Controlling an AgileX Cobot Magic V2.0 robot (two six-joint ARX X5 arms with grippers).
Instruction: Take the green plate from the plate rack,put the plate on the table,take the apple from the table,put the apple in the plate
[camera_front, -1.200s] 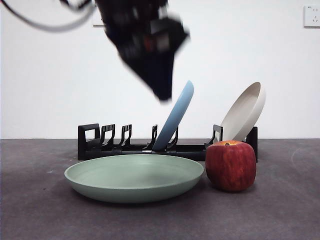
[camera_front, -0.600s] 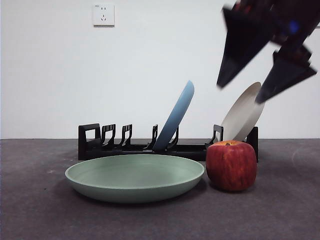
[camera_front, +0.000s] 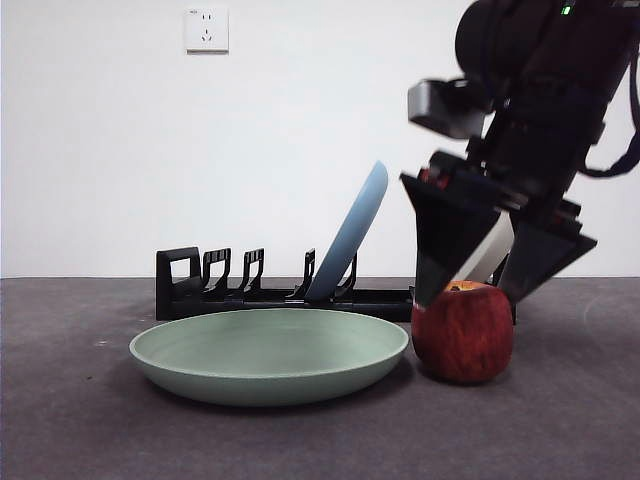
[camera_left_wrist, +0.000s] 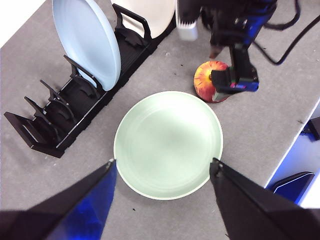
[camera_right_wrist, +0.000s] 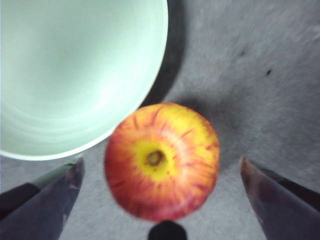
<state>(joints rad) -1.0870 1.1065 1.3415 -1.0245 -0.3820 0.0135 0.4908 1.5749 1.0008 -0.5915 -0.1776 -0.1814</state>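
In the front view the green plate (camera_front: 268, 353) lies flat on the table (camera_front: 80, 430) before the rack (camera_front: 250, 290), and the apple (camera_front: 462, 331) stands just beside the plate's rim; the right gripper (camera_front: 478, 292) hangs over the apple, jaws spread, tips about level with its top. The left wrist view, from high above, shows the plate (camera_left_wrist: 168, 144) clear of the rack (camera_left_wrist: 75, 95), the apple (camera_left_wrist: 212, 81) under the other arm, and the left gripper (camera_left_wrist: 162, 172) released and holding nothing. The right wrist view has the apple (camera_right_wrist: 161, 161) centred between the wide-apart jaws of the right gripper (camera_right_wrist: 161, 175), plate rim (camera_right_wrist: 135, 100) close by. The apple pick appears to be the step in hand; next it likely calls for a straight descent until the jaws flank the apple, then closing.
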